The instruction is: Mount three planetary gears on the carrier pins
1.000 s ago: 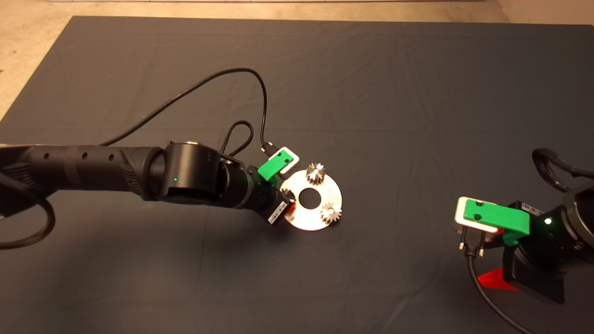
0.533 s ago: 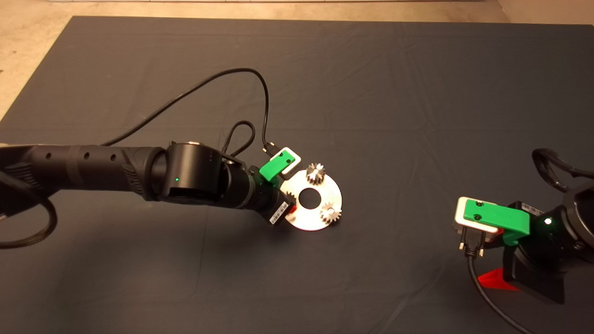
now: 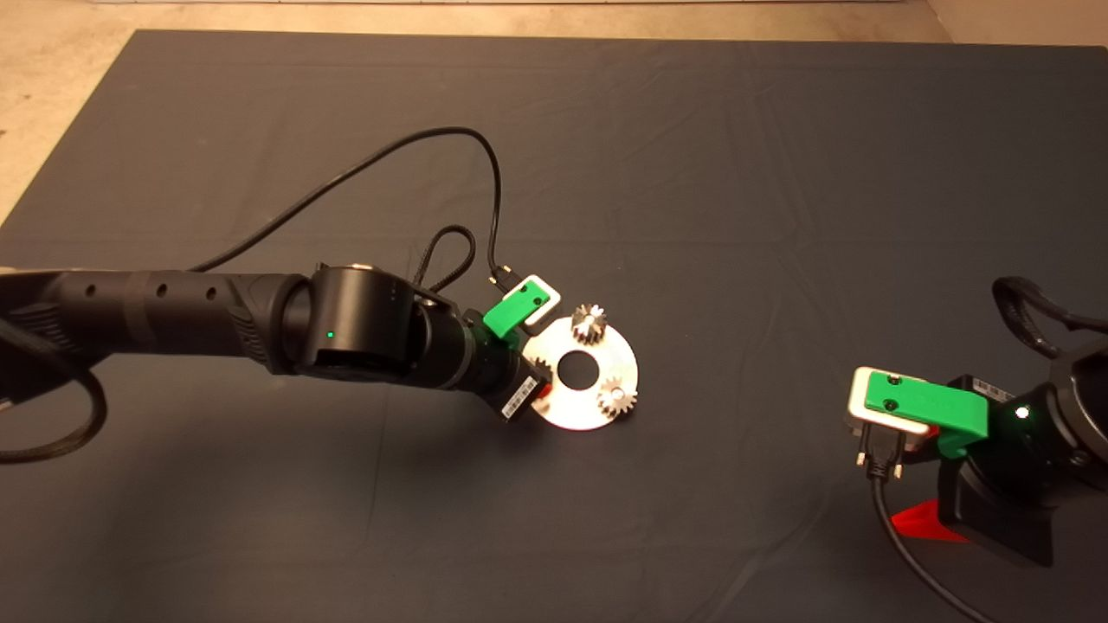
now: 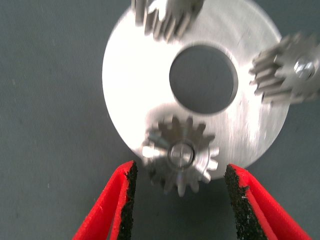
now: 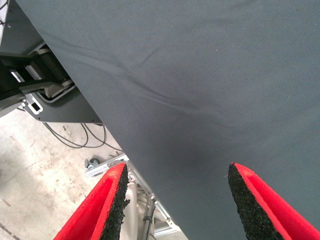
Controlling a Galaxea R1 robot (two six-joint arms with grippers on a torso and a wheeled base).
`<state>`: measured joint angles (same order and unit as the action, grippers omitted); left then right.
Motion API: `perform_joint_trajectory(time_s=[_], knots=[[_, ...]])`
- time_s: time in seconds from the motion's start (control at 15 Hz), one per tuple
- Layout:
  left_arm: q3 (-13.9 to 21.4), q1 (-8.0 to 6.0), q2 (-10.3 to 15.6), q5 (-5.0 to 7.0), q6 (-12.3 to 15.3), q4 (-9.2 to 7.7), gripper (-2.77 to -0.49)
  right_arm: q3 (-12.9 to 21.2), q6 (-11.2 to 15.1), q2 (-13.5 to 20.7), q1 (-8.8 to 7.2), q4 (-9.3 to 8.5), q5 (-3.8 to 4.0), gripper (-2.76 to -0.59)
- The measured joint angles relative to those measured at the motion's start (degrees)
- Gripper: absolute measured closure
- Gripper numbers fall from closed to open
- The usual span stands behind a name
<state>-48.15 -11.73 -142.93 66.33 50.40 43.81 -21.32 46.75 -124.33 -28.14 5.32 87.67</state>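
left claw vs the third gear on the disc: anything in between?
Nothing visible. The left claw is open, one finger on each side of the third gear, with bare gaps to both pads. That gear already sits on its pin on the disc.

Left end effector at disc edge — three gears seated.

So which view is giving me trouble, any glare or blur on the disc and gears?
Head view: the disc glares bright under warm light, washing out its surface. Left wrist view: the gear between the open left gripper is slightly soft, and the two farther gears look blurred.
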Motion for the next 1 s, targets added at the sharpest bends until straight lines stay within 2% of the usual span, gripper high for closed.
perform_joint_trajectory(time_s=[0.2,0.27,0.33,0.47,0.53,0.73,0.87,0.93,1.0], knots=[[0.04,-0.23,-1.2,8.14,-2.52,-4.95,-1.16,-0.12,0.0,-0.15,0.0,0.0,0.0,-1.47],[0.39,-0.21,-1.15,10.88,-2.96,-6.03,-1.16,-0.12,0.02,-0.15,0.02,0.0,0.0,-1.47],[1.43,-0.26,-0.84,13.54,-3.18,-7.27,-1.16,-0.12,0.11,-0.2,0.02,0.0,0.0,-1.47],[5.12,-0.39,-0.04,19.02,-2.68,-9.81,-1.16,-0.06,1.9,-1.59,0.22,0.0,-0.03,-1.47],[7.01,-0.72,0.27,20.59,-1.52,-10.58,-1.16,0.02,3.77,-3.49,0.52,0.0,-0.46,-1.47],[11.52,-2.28,1.22,20.77,1.87,-12.01,-1.16,0.46,9.51,-13.41,0.94,0.02,-2.5,-1.47],[15.54,-3.57,2.91,20.99,5.61,-14.62,-1.16,0.71,14.11,-19.78,1.93,0.27,-3.07,-1.47],[17.93,-4.66,3.61,21.15,7.88,-15.64,-1.16,0.93,17.02,-22.51,2.32,0.66,-3.08,-1.47],[20.46,-5.28,4.14,21.13,10.75,-16.01,-1.16,1.14,18.8,-25.15,2.97,1.45,-2.86,-1.47]])
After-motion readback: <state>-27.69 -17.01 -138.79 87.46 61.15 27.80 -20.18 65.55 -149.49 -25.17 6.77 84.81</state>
